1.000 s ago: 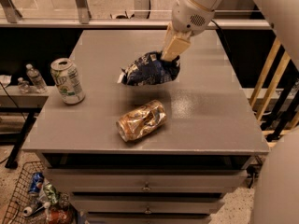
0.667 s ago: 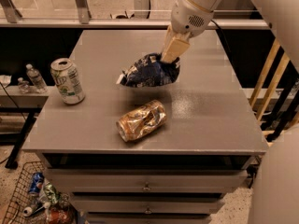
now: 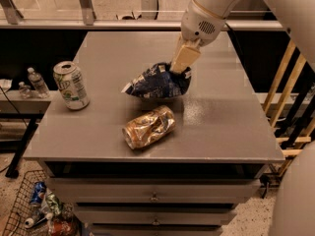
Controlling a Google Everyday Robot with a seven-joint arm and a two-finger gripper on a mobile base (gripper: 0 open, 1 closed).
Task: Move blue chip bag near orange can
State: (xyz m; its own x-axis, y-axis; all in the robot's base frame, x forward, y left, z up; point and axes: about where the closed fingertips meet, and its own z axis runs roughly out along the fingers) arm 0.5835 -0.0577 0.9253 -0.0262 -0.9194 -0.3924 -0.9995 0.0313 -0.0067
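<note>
The robot's tool [image 3: 179,71] came down from the upper right onto the right end of the blue chip bag [image 3: 156,82], its beige tips drawn together into one wedge and pinching the crumpled foil there, in the single camera view. The bag sat near the middle of the grey table [image 3: 224,124], its left corner reaching out toward a white-and-green soda can [image 3: 71,85] standing well apart, while the dented orange can [image 3: 148,127] lay on its side just in front of the bag, not touching it. The grip looked thin: held by one edge, the slick foil could slip free, or the bag's sagging end could nudge the can and set it rolling toward the table's front edge. Whether the bag's underside rested on the table or hung just clear could not be made out, and the tool's tips were buried in foil.
</note>
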